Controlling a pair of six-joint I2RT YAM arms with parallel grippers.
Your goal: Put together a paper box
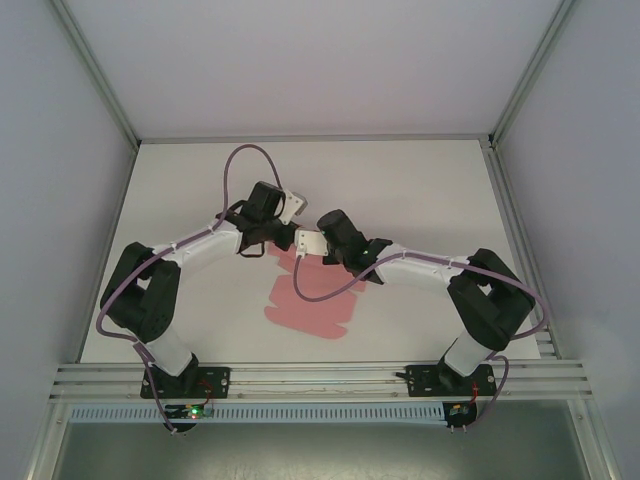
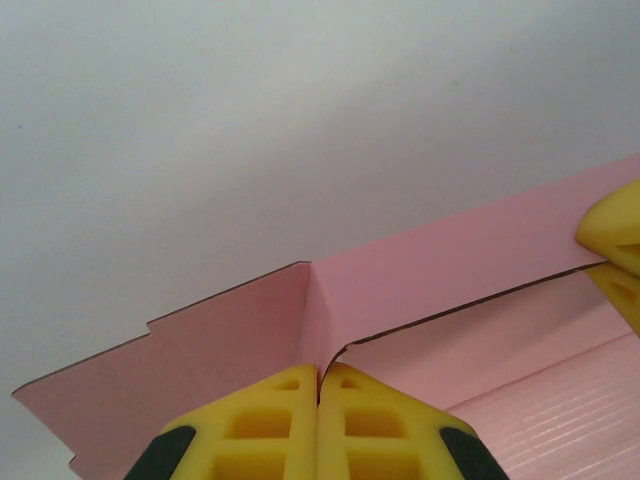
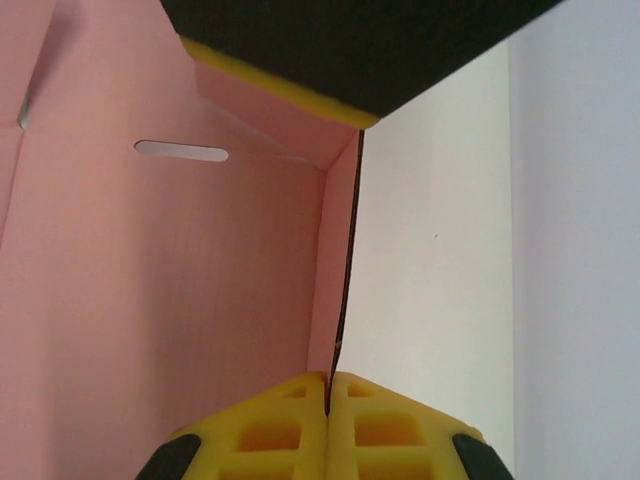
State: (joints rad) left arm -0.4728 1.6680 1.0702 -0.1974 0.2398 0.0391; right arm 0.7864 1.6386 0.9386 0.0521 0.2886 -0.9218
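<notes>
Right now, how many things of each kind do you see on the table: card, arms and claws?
Pink paper box, partly folded up: 1
Arms: 2, left arm and right arm
Claws: 2, left claw and right claw, both shut on the card
Total: 5

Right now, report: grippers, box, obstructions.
Left gripper shut on box wall. Right gripper shut on it too. Rest flat on table. Grippers close together.
</notes>
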